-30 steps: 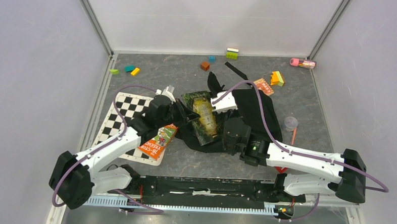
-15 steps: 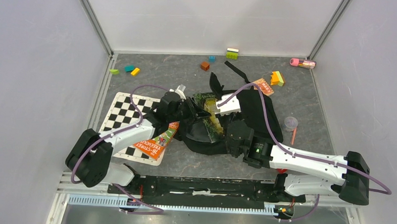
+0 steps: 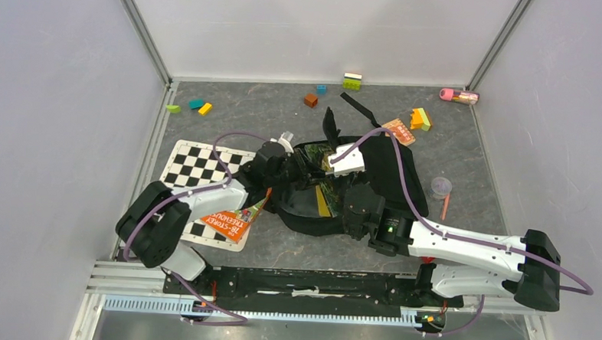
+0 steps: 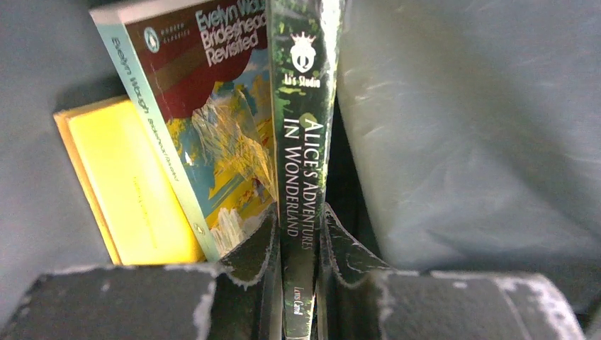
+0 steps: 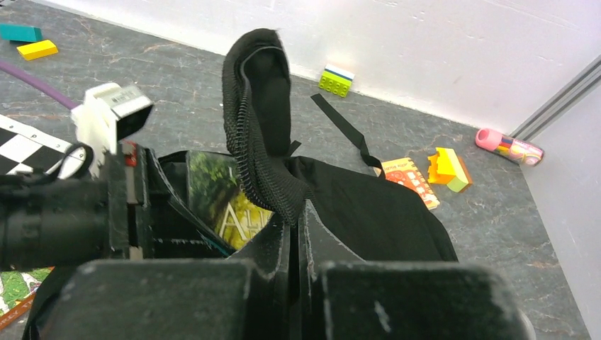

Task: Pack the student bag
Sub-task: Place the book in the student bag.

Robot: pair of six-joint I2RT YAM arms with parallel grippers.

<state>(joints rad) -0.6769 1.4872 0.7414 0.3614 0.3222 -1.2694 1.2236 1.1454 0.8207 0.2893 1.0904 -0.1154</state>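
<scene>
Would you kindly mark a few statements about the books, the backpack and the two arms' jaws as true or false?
1. The left jaws grip the dark green Alice's Adventures in Wonderland book by its spine. True.
2. The right jaws hang open above the table. False: they are shut on the zipped rim of the large black fabric backpack, lifting it.
3. A Brideshead Revisited paperback stands right beside the Alice book. True.
4. The black-and-white chequered board lies inside the backpack. False: it lies flat on the grey table, to the left of the backpack.
</scene>
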